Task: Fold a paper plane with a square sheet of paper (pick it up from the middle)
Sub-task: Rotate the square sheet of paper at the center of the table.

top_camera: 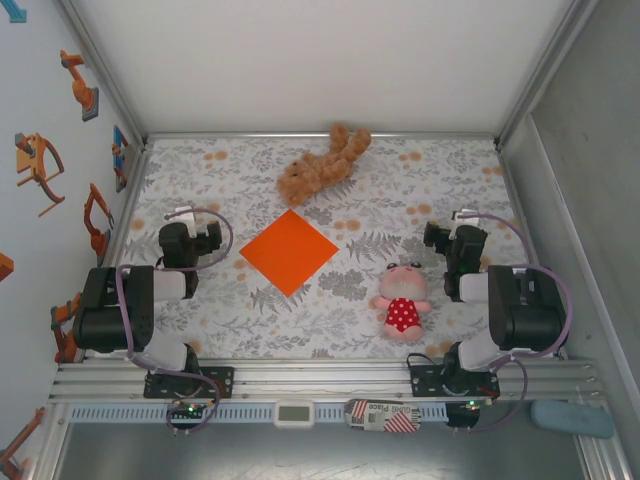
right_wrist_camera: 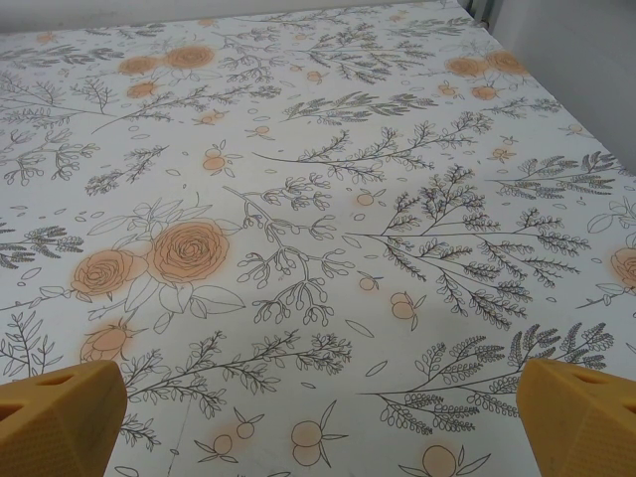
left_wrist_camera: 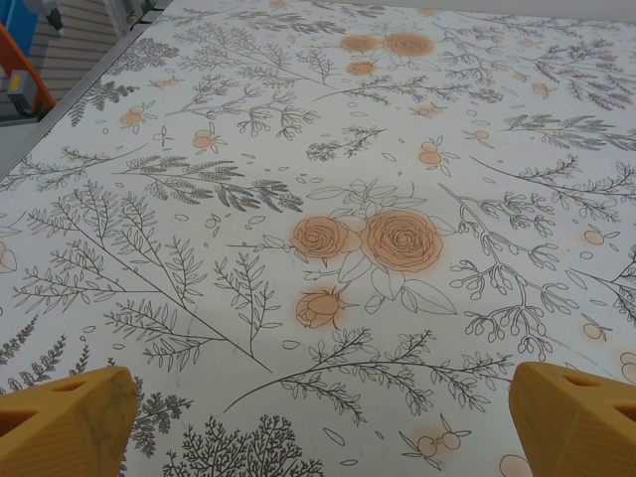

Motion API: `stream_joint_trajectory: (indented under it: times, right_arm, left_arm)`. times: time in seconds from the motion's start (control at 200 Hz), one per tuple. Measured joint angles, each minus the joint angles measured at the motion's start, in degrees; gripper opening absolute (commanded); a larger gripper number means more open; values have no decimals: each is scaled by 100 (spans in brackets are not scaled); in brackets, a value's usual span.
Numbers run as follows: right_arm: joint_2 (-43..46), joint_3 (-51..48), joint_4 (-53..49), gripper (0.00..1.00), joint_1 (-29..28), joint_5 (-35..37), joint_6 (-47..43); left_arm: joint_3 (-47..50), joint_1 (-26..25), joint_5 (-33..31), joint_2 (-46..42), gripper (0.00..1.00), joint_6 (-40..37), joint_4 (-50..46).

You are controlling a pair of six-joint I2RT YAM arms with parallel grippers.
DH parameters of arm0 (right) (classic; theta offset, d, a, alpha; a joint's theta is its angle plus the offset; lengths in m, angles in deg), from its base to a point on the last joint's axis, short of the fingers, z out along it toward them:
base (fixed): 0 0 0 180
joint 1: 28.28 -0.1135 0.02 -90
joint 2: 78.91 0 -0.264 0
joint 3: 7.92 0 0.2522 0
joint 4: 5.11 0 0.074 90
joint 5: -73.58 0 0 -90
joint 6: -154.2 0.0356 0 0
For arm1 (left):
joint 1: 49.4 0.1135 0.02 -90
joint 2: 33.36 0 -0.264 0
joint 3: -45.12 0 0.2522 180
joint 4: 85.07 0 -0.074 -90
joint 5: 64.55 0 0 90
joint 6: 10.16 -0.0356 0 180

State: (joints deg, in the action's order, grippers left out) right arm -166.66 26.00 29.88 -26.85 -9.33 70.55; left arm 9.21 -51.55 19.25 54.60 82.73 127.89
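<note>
Top external: square sheet of paper (top_camera: 289,251) flat, centre of desk (top_camera: 350,190).
Left wrist: my left tool (left_wrist_camera: 318,417) spread wide.
Right wrist: my right tool (right_wrist_camera: 320,417) likewise.

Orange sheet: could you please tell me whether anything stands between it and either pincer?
Nothing visible does. The sheet lies on bare cloth between the left pincer and right pincer. The bear sits beyond it; the doll lies just nearside of the right pincer's path.

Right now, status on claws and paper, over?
Left claw open, right claw open, both empty. Orange paper flat mid-table, unfolded. Bear beyond it, doll to its right.
</note>
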Motion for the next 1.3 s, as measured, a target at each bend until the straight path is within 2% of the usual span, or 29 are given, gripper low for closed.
stream_joint_trajectory:
  times: [0.381,0.571,0.716,0.811,0.916,0.997,1.077,1.302]
  right_arm:
    - [81,-2,-48,99,0,70,2]
    - [1449,114,-1010,100,0,299,52]
    - [2074,1283,-2638,99,0,227,466]
    - [1919,2409,-3720,99,-7,-55,922]
    - [1495,3370,-4540,95,-105,-525,1436]
    - [1091,3770,-4975,94,-402,-883,1733]
    - [649,3943,-5270,93,-968,-1165,1954]
    - [-820,4642,-5753,77,-2747,-1827,2363]
  left_arm:
    - [-35,4,-24,-42,96,4,-101]
    - [-479,4,-236,-975,96,140,-1467]
    - [-1342,4,-348,-1823,96,710,-2828]
    - [-2026,4,-337,-2166,96,1370,-3921]
    - [-2417,4,-240,-2382,96,2103,-4682]
    - [-2430,22,-46,-2520,96,2612,-5160]
    - [-2363,33,229,-2583,96,2970,-5464]
    - [-1840,33,933,-2863,96,3661,-5639]
